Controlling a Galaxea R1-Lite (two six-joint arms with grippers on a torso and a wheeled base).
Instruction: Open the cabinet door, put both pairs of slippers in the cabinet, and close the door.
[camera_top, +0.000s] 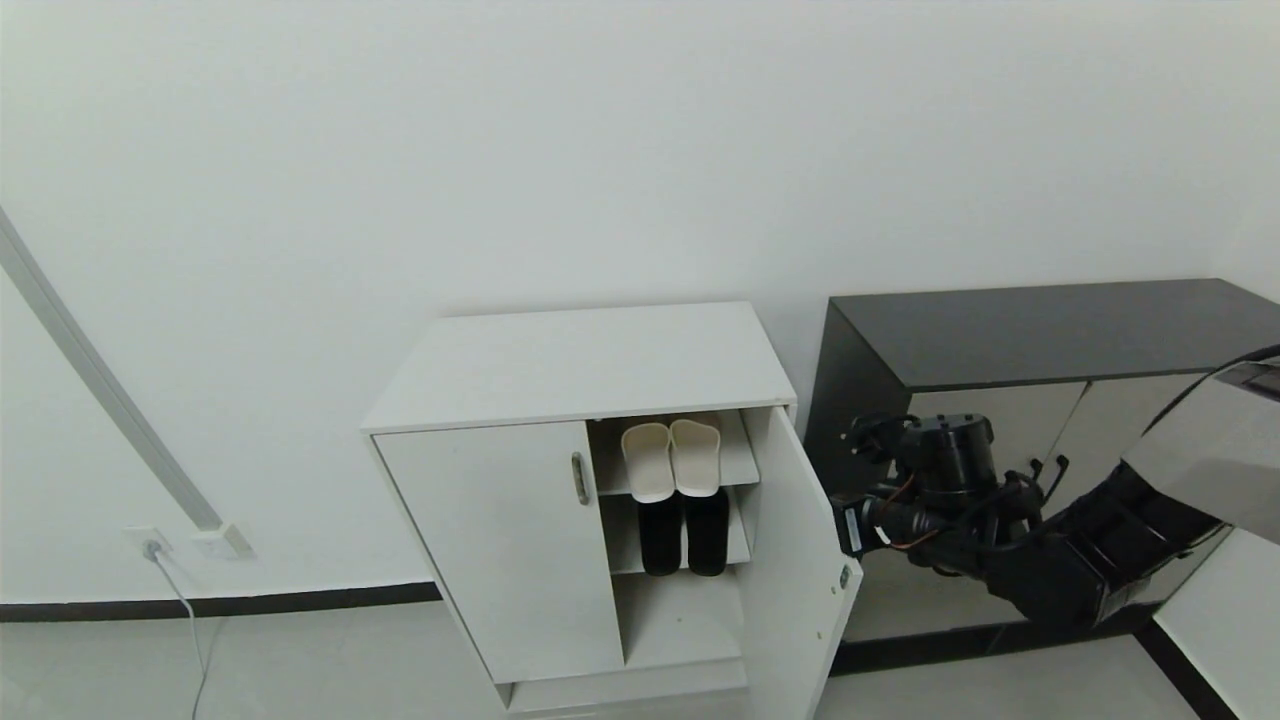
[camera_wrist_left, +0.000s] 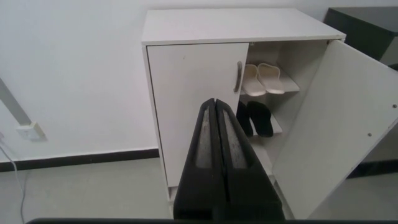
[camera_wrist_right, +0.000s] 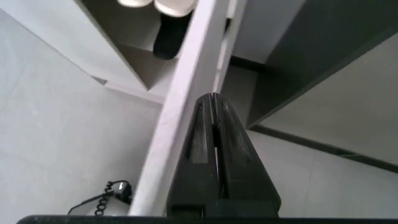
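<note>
Looking for the slippers, where are they?
— Both pairs are inside the white cabinet (camera_top: 580, 360). The white slippers (camera_top: 670, 460) lie side by side on the top shelf. The black slippers (camera_top: 685, 530) lie side by side on the shelf under it.

Is the cabinet open?
— Half of it. The right door (camera_top: 795, 570) swings out wide. The left door (camera_top: 500, 540) is closed, with a small handle (camera_top: 579, 478) at its inner edge.

What about the end effectors?
— The right end effector (camera_wrist_right: 213, 99) is at the outer side of the open door, right by the door's edge. Its fingers are clenched together and hold nothing. I cannot tell if it touches the door. The left end effector (camera_wrist_left: 215, 102) is well back in front of the cabinet and points toward the closed door. It is clenched too, with nothing in it.

What is around the cabinet?
— It stands on a pale floor (camera_top: 300, 660) against a white wall (camera_top: 600, 150). A black strip (camera_top: 250, 603) runs along the bottom of the wall. Just beside the cabinet on the right is a dark cupboard (camera_top: 1050, 325) with a black top. On the left a plug sits in a wall socket (camera_top: 150, 545), and a grey cable (camera_top: 195, 630) hangs down from it.
</note>
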